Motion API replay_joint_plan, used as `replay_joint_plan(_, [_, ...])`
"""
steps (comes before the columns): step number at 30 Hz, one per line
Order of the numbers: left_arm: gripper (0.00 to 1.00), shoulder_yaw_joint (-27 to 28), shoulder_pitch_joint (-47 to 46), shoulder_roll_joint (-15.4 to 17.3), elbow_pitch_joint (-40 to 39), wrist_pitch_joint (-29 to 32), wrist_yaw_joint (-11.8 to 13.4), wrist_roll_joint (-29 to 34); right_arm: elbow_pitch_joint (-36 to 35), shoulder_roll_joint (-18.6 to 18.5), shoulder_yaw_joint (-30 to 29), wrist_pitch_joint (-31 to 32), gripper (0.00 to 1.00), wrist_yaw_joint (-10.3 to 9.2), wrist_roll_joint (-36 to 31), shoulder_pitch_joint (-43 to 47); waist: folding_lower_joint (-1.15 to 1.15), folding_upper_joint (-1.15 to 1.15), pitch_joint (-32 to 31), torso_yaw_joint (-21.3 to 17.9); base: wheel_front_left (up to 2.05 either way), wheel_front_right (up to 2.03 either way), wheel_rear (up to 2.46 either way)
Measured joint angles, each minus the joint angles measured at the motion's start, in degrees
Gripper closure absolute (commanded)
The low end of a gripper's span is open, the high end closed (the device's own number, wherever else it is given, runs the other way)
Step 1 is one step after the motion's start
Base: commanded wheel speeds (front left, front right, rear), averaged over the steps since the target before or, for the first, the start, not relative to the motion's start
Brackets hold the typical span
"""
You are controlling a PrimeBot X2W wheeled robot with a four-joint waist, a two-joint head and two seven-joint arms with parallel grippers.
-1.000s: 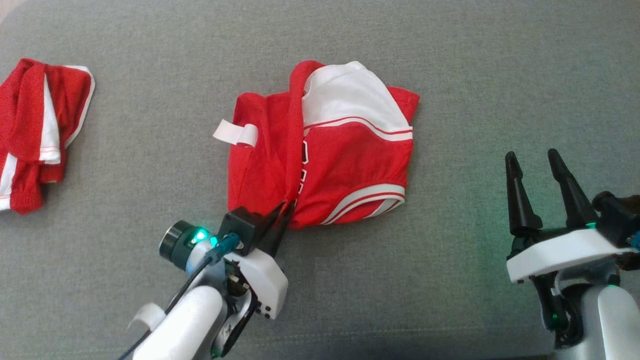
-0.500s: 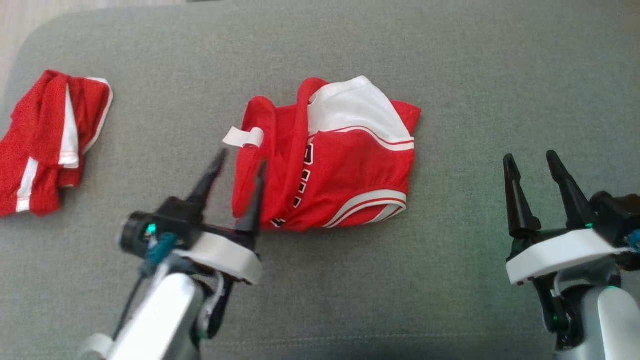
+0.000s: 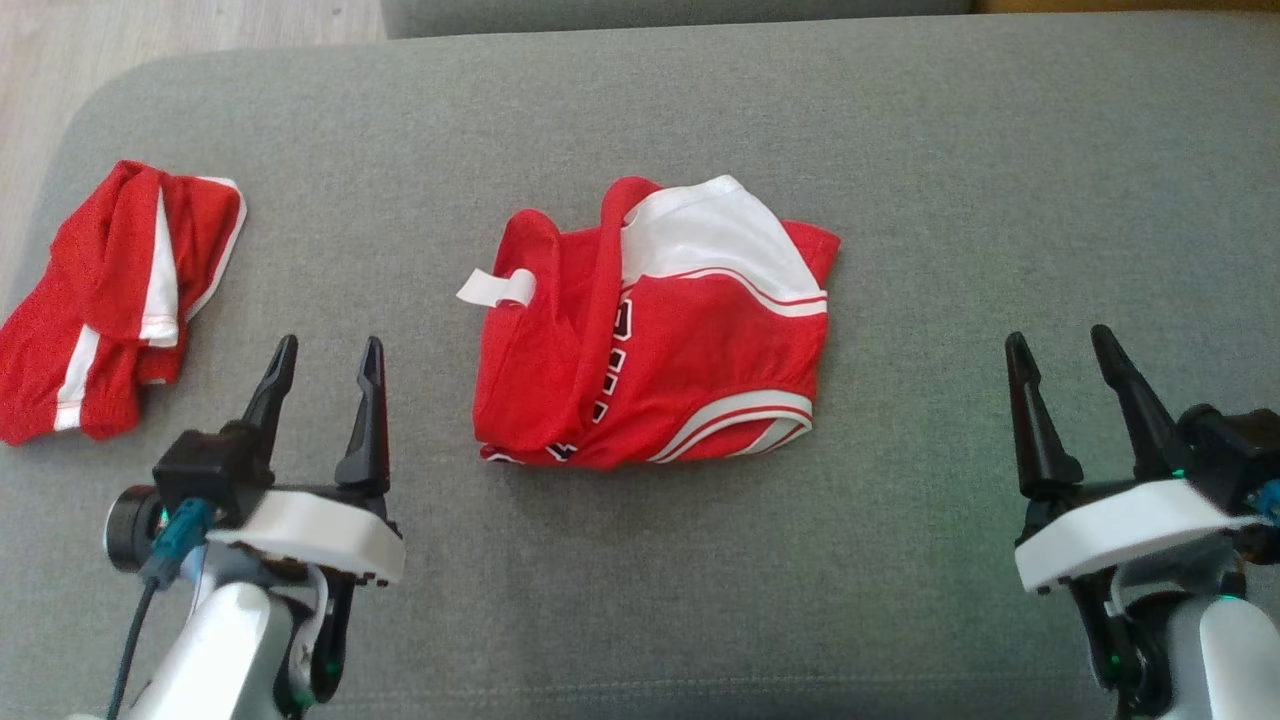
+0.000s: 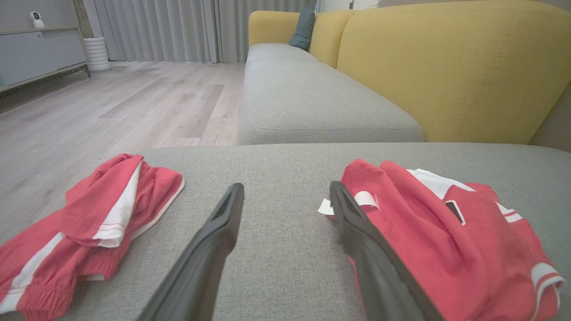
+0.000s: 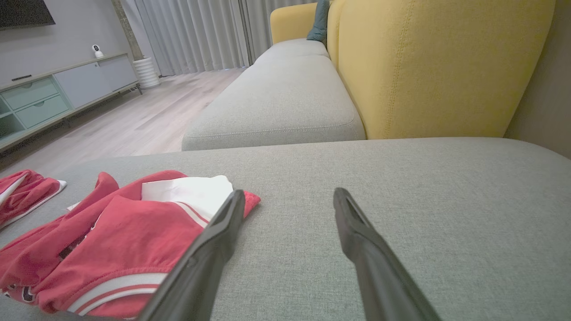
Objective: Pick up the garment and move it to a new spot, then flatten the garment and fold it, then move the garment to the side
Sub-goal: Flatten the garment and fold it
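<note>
Shifting the folded red jersey [image 3: 650,330] off the middle of the grey sofa cushion [image 3: 900,150] looks next, so with your left fingers [image 3: 367,410] and right fingers [image 3: 1030,410] spread, empty, either side, pinch through every layer.

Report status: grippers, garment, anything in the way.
Left gripper open, empty, left of the garment. Right gripper open, empty, off to its right. Garment folded on the grey cushion, untouched. Second red garment at far left, apart.
</note>
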Motion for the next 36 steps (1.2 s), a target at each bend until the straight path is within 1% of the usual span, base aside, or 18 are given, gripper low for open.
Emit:
replay_joint_plan(17, [0.00,-0.1,-0.2,0.0,-1.0,0.0,-0.1,0.1,0.3,0.0,0.4,1.8,0.00,0.00,-0.4,-0.1,0.00,0.00,1.2,0.5,0.00,0.00,0.00])
replay_joint_plan(22, [0.00,-0.2,-1.1,-0.2,-1.2,0.0,-0.1,0.7,3.8,-0.1,2.4,4.1,0.00,0.00,-1.2,-1.7,0.00,0.00,3.4,1.5,0.00,0.00,0.00])
replay_joint_plan(27, [0.00,-0.4,-5.1,-1.3,-1.6,0.0,-0.7,1.4,8.3,-1.8,6.0,6.2,0.00,0.00,-0.2,-9.7,0.00,0.00,6.6,2.9,0.00,0.00,0.00])
replay_joint_plan(30, [0.00,-0.5,-6.5,-1.8,-1.6,0.0,-1.3,2.0,12.3,-2.5,7.5,7.8,0.00,0.00,0.7,-14.2,0.01,0.00,8.5,4.0,0.00,0.00,0.00])
replay_joint_plan(36, [0.00,-0.4,-7.0,-3.3,-0.9,0.0,-2.4,2.8,19.1,-3.2,8.9,9.4,0.00,0.01,1.6,-17.0,0.01,0.00,10.9,6.0,0.00,0.00,0.00])
